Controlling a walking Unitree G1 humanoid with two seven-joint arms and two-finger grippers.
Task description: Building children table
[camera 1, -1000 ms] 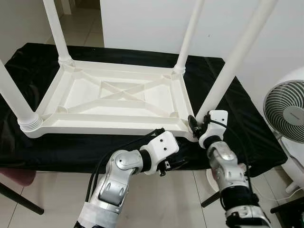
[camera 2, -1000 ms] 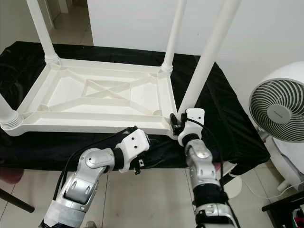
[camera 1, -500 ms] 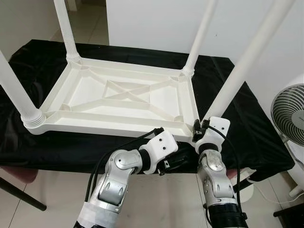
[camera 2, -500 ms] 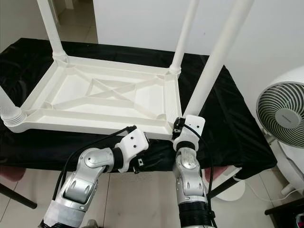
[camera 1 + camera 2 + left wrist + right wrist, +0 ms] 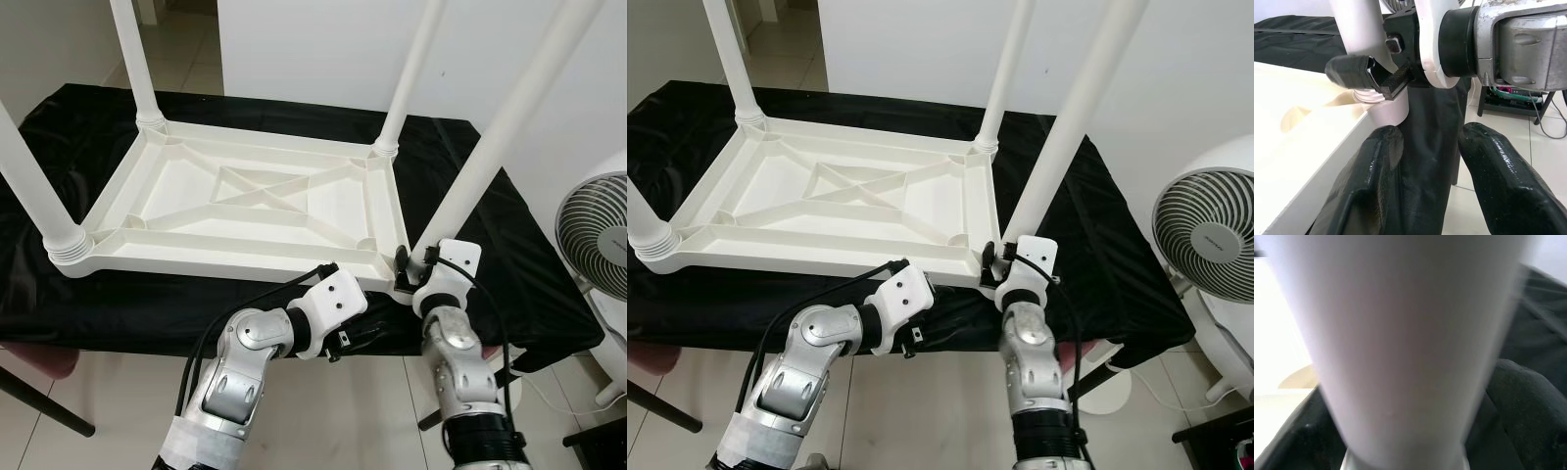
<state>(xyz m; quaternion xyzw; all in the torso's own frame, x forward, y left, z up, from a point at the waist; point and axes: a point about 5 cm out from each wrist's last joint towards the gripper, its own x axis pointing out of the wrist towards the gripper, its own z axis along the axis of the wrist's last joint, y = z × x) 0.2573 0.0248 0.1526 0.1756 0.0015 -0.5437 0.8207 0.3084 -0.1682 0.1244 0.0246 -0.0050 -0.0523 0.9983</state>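
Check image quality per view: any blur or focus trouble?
Left and right eye views: sharp, evenly lit, table crisp on the black cloth. Left wrist view: own fingers soft, the right gripper at the table leg sharper. Right wrist view: leg too close, a blurred white mass.

Silver arms, white wrist housings, black cables, black fingers (image 5: 1498,186)
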